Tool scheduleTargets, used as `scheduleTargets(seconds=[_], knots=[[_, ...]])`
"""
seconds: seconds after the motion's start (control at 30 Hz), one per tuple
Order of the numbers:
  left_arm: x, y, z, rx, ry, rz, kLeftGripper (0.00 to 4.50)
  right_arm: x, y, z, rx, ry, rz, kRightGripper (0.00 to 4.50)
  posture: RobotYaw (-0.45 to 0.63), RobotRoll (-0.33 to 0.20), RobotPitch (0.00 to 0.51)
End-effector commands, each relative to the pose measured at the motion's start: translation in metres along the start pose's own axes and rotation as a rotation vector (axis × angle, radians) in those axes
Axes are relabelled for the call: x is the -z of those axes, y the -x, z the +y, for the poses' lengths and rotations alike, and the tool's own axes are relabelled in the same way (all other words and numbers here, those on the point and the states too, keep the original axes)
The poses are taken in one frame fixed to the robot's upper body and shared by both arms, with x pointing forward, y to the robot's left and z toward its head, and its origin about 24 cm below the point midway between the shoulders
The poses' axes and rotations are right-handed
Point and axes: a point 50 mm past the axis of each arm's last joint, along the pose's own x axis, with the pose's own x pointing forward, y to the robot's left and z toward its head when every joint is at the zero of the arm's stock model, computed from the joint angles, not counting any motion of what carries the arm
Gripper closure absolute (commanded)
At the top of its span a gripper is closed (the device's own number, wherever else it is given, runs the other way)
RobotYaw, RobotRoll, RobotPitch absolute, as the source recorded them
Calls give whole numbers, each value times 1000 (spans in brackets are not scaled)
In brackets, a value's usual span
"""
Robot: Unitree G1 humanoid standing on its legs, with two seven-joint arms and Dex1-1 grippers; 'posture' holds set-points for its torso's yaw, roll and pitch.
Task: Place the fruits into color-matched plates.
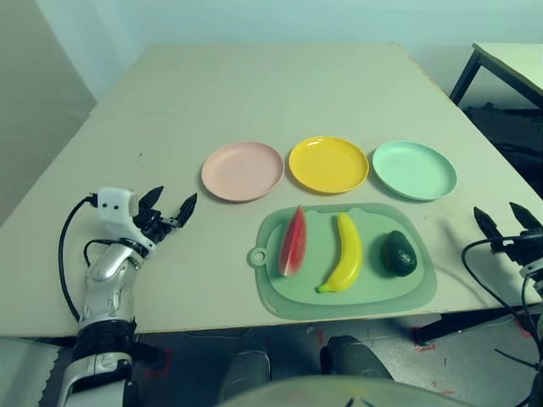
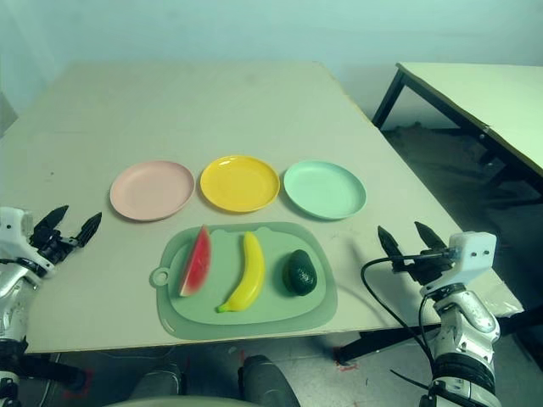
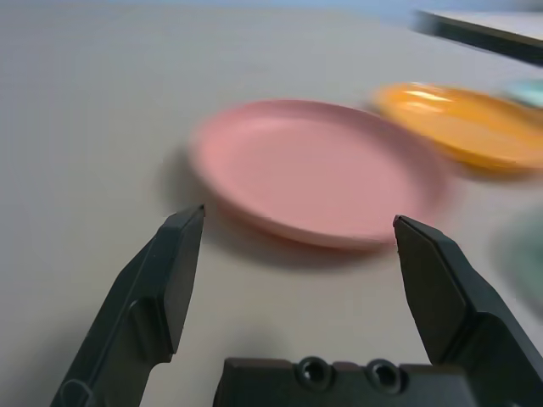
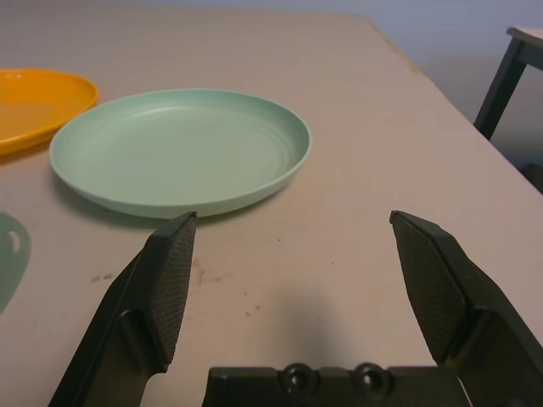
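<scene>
Left claw [image 1: 170,209] and right claw [image 2: 408,244] are both hovering released, gripping nothing, at opposite tabletop [image 1: 254,93] sides. Watermelon [image 1: 293,242], banana [image 1: 344,254], avocado [image 1: 399,253] are lying apart on the cutting mat [image 1: 288,292]; pink plate [image 1: 242,170], yellow plate [image 1: 328,164], green plate [image 1: 414,170] are sitting just behind.

A: What's around the scene?

B: A pale beige counter [image 2: 195,102] runs back to a light wall [image 2: 254,25]. Off its right edge stands a second table [image 2: 484,89] on dark legs.

A: And underneath?

B: Grey floor [image 2: 517,220], dim beside the table legs.
</scene>
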Motion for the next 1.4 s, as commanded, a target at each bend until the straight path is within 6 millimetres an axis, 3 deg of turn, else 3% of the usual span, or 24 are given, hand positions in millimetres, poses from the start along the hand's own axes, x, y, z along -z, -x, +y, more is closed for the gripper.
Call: scheduleTargets(seconds=[0.03, 0.23, 0.37, 0.5, 0.67, 0.8, 0.9, 1.0, 1.17, 1.27, 1.4], knots=[[-14, 8, -5, 231, 4, 4, 0, -4, 3, -1, -17, 2, 2, 16, -126, 0, 35], [-8, 24, -21, 660, -117, 266, 0, -13, 0, -2, -67, 30, 4, 16, -143, 0, 24], [-3, 15, -35, 776, -140, 250, 0, -12, -4, 2, -84, 43, 20, 16, -145, 0, 22], [-4, 6, -44, 799, -141, 181, 0, -10, -3, 10, -153, 76, 53, 16, -150, 0, 23], [-19, 1, -40, 782, -164, 118, 0, -14, -2, 17, -241, 113, 80, 16, -151, 0, 15], [-31, 4, -35, 786, -196, 119, 0, -29, -11, 25, -332, 95, 85, 16, -147, 0, 13], [-35, 5, -35, 797, -208, 120, 0, -45, -19, 37, -454, 74, 144, 16, -144, 0, 13], [-34, 5, -34, 790, -216, 120, 0, -76, -30, 54, -594, 53, 181, 16, -142, 0, 11], [-30, 9, -33, 778, -219, 137, 0, -152, -55, 85, -782, 176, 228, 16, -139, 0, 10], [-28, 11, -33, 775, -217, 142, 0, -178, -56, 112, -970, 411, 260, 16, -140, 0, 11], [-25, 12, -33, 774, -220, 152, 0, -179, -51, 127, -1208, 782, 385, 16, -141, 0, 11]])
